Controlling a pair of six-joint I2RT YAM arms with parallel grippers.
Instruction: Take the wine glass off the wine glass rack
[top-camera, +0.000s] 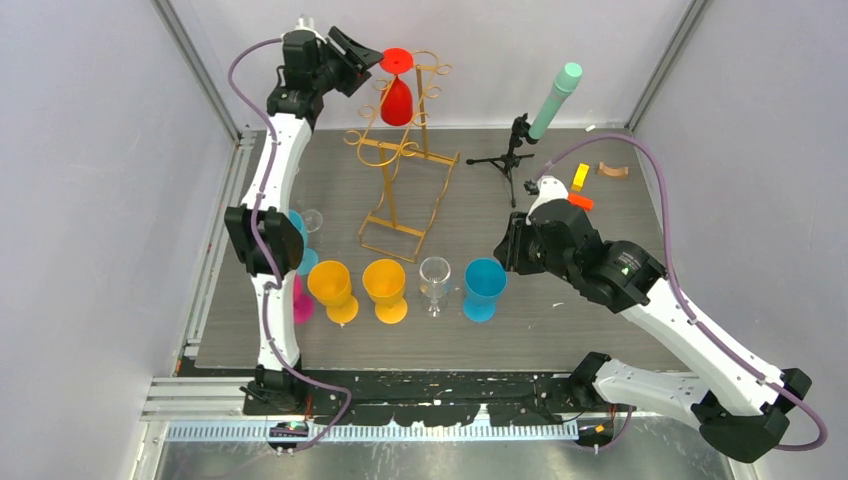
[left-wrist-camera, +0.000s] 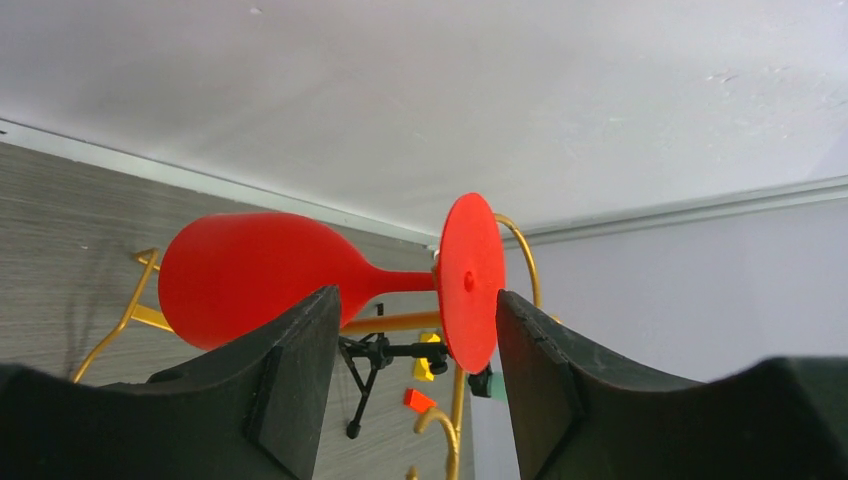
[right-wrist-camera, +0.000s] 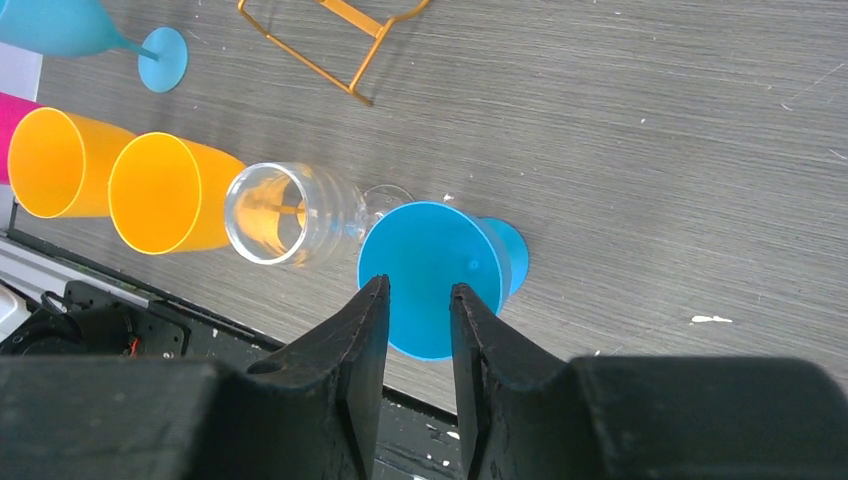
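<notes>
Here, left gripper (left-wrist-camera: 418, 293): spread, one finger above the foot and one below it, with no contact that I could see.
Wine glass (top-camera: 397, 98): red, it hung upside down near the top of the rack, its foot caught in a curled hook.
Risk at the glass: an off-centre close could have shoved the foot up or down and jammed it. A pull straight down, not along the hook, could have dragged the stand.
Wine glass rack (top-camera: 388, 197): light wire on a narrow base. A snagged foot could have tipped it onto the orange glass (top-camera: 385, 285) in front.
Right gripper (right-wrist-camera: 420, 288): jaws narrowly apart and pinching nothing, low over the blue glass (right-wrist-camera: 430, 250). A small drift could have knocked that into the clear glass (right-wrist-camera: 290, 212) beside it.
</notes>
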